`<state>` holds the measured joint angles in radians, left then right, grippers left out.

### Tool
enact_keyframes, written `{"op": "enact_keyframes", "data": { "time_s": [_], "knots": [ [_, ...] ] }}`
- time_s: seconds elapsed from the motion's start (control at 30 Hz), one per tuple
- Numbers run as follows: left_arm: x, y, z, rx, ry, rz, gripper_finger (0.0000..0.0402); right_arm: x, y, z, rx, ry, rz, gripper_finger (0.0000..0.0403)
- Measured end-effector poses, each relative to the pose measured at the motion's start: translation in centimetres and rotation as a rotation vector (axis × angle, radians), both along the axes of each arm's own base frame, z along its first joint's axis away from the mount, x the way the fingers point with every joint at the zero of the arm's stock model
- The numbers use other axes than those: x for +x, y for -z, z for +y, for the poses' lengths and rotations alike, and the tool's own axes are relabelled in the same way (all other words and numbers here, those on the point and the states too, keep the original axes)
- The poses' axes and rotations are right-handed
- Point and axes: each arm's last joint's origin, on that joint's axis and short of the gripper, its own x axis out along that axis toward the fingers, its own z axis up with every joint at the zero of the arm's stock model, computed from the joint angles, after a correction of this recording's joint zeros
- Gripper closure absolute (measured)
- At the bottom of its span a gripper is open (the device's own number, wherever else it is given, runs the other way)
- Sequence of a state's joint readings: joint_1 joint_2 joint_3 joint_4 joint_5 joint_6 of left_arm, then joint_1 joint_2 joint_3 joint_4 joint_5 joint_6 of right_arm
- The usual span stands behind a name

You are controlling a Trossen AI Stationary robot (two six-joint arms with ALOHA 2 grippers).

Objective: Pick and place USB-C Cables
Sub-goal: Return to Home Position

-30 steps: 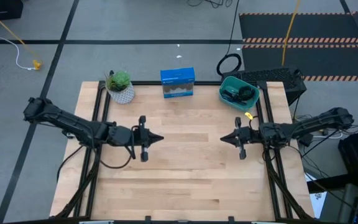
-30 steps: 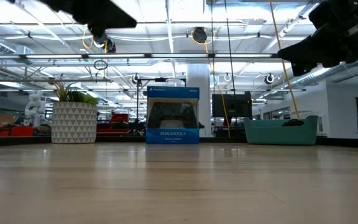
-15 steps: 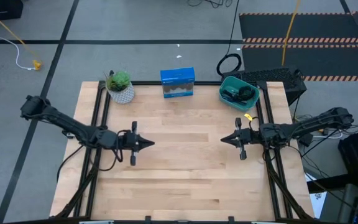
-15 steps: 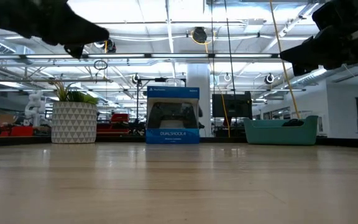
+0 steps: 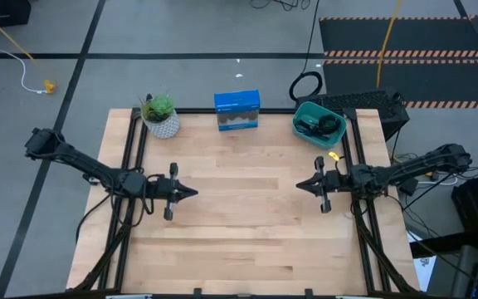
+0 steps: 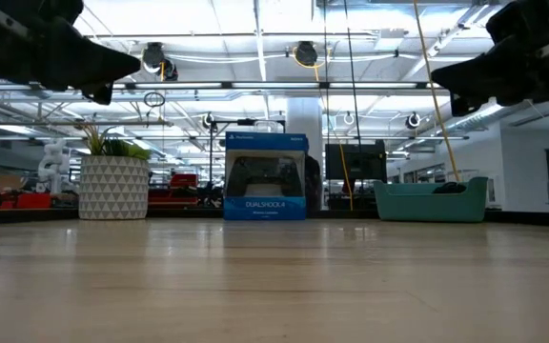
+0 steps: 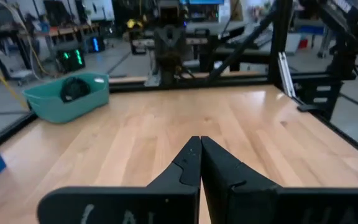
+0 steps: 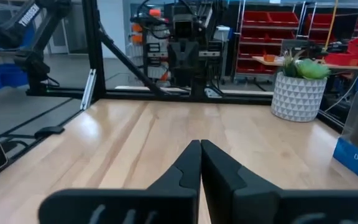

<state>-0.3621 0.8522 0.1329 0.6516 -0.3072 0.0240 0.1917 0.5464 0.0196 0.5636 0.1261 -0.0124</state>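
Observation:
Black cables point(image 5: 315, 126) lie coiled inside a teal bin point(image 5: 338, 131) at the table's far right corner; in the left wrist view the cables point(image 7: 73, 89) show as a dark heap in the bin point(image 7: 45, 104). I see no blue-purple cable. My left gripper point(image 5: 192, 193) hangs shut above the table's left half, pointing right, far from the bin; its fingertips point(image 7: 198, 140) meet. My right gripper point(image 5: 298, 185) hangs shut above the right half, pointing left, just nearer than the bin; its fingertips point(image 8: 199, 144) meet too.
A potted plant point(image 5: 161, 115) and a blue DualShock box point(image 5: 237, 110) stand along the far edge. A big black cable loop point(image 5: 306, 85) lies on the floor beyond the bin. Bare wood stretches between the two grippers point(image 5: 243, 187).
My left arm has drawn back toward the table's left edge and slightly toward the near edge, its gripper still shut. My right arm has kept still.

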Motion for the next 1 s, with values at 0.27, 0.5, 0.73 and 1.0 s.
{"op": "enact_keyframes", "data": {
  "time_s": [0.27,0.5,0.73,1.0],
  "knots": [
    [-1.1,1.2,1.3,-0.015,0.014,-0.073,0.0395,-0.3,-0.3,0.0,0.000,-0.031,-0.020,0.0399],
    [-1.1,1.3,1.4,-0.012,0.056,-0.072,0.0395,-0.9,-0.8,-0.1,-0.029,-0.022,-0.067,0.0399],
    [-1.1,1.3,1.4,-0.012,0.062,-0.072,0.0394,-1.7,-0.9,-0.3,-0.039,-0.020,-0.076,0.0399],
    [-1.1,1.3,1.4,-0.037,0.061,-0.069,0.0394,-2.8,-0.8,-0.6,-0.047,0.035,-0.077,0.0399]
  ]
}}
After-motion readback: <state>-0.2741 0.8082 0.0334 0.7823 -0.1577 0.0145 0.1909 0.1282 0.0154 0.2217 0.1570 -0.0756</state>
